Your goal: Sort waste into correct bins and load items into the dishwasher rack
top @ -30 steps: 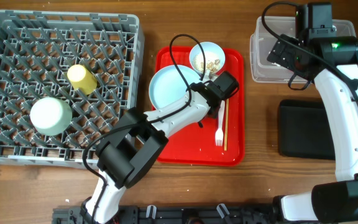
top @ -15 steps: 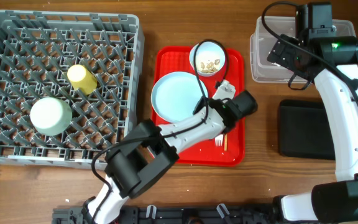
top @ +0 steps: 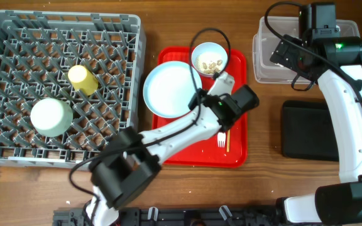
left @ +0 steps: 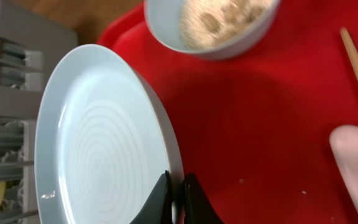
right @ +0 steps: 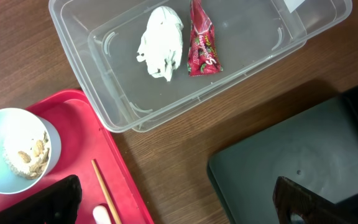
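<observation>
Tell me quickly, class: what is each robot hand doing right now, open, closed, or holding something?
Left hand: closed on the rim of the light blue plate.
Right hand: open, holding nothing.

We see a red tray (top: 200,154) lying flat on the wooden table (top: 263,182), about mid-table, raised rim all round. Bare brown table surrounds the tray on every side.
</observation>
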{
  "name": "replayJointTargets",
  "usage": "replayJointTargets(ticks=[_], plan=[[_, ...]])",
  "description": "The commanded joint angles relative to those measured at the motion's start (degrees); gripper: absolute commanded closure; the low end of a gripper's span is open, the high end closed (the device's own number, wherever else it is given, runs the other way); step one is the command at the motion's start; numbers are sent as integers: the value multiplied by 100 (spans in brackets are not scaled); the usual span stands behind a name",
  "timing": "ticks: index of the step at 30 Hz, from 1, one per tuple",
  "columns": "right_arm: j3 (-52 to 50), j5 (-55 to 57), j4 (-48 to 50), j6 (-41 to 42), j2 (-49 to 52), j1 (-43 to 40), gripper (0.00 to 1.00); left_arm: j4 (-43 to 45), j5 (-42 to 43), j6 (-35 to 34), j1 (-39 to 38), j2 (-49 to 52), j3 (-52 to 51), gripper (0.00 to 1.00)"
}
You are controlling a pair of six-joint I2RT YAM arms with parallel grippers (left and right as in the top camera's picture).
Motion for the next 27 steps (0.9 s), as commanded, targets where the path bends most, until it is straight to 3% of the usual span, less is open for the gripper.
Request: replayJointTargets(ticks=[1,16,21,27], plan=[[-17,118,15,-55,-129,20,0,-83,142,-232,247,-518,-22,96],[-17,118,15,-55,-129,20,0,166,922,-157,1816,-2063,-22,96],[-17,118,15,-55,-129,20,0,326,901,122,1969,-2282,-22,96],[-17,118,15,-55,-129,20,0,361,791,-11,2483,-2334,-20,96]])
